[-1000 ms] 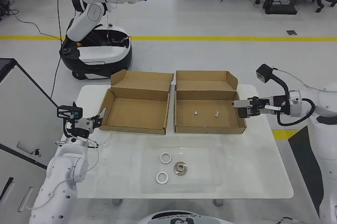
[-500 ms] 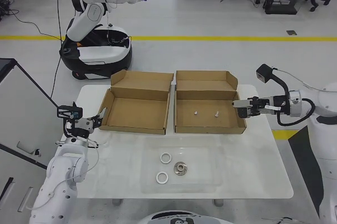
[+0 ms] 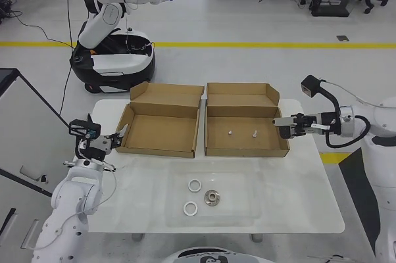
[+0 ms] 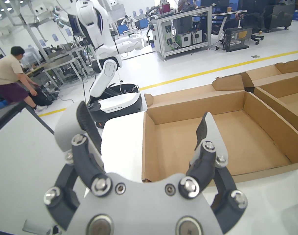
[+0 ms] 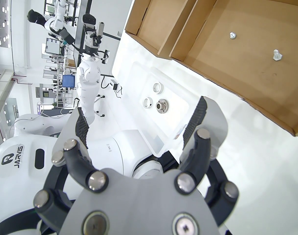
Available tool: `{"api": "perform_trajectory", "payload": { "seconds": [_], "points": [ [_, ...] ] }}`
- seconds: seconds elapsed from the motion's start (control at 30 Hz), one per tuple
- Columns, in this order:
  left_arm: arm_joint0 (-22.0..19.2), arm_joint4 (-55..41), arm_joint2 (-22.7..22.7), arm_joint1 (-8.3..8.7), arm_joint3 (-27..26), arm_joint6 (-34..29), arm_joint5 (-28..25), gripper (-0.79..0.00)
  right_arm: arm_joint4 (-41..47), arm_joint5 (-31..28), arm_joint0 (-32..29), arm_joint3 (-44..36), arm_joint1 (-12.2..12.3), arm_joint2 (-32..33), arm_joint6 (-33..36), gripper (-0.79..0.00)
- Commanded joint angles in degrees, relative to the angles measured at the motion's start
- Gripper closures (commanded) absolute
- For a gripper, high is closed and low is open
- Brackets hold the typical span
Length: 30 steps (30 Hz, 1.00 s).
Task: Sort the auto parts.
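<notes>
The left gripper [image 3: 119, 136], fingers spread and empty, hovers at the tabletop's [image 3: 303, 191] left edge, beside the left cardboard box [image 3: 160, 135]. The right gripper [image 3: 277, 122], likewise spread and empty, hangs at the right wall of the right box [image 3: 245, 141], which holds two bolts [image 3: 231, 131]. Two white rings [image 3: 195, 185] and a metal hub [image 3: 212, 196] lie in a clear tray [image 3: 241, 197] near the front edge.

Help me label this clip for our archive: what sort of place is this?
Probably a robotics lab or factory test hall: another white robot on a wheeled base, a yellow floor line, and an equipment rack full of electronics.
</notes>
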Motion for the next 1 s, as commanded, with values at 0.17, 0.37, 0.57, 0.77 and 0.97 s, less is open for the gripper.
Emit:
{"api": "perform_trajectory", "payload": {
  "seconds": [0.17, 0.37, 0.57, 0.77, 0.97],
  "points": [
    [0.11, 7.01, 0.99, 0.71, -9.76, -13.69, -9.64, -0.785, 0.0, 0.0, 0.0, 0.0, 0.0, 0.0, 0.0, -0.785],
    [-0.5, 10.89, 3.9, 0.85, -13.8, -20.95, -13.65, -0.785, 0.0, 0.0, 0.0, 0.0, 0.0, 0.0, 0.0, -0.785],
    [-3.1, 12.23, 8.33, 0.82, -15.95, -27.59, -18.29, -0.785, 0.0, 0.0, 0.0, 0.0, 0.0, 0.0, 0.0, -0.785],
    [-6.42, 12.24, 13.3, 0.58, -18.47, -36.0, -21.27, -0.785, 0.0, 0.0, 0.0, 0.0, 0.0, 0.0, 0.0, -0.785],
    [-9.78, 9.04, 17.37, 0.21, -20.2, -44.28, -23.19, -0.785, 0.0, 0.0, 0.0, 0.0, 0.0, 0.0, 0.0, -0.785]
  ]
}}
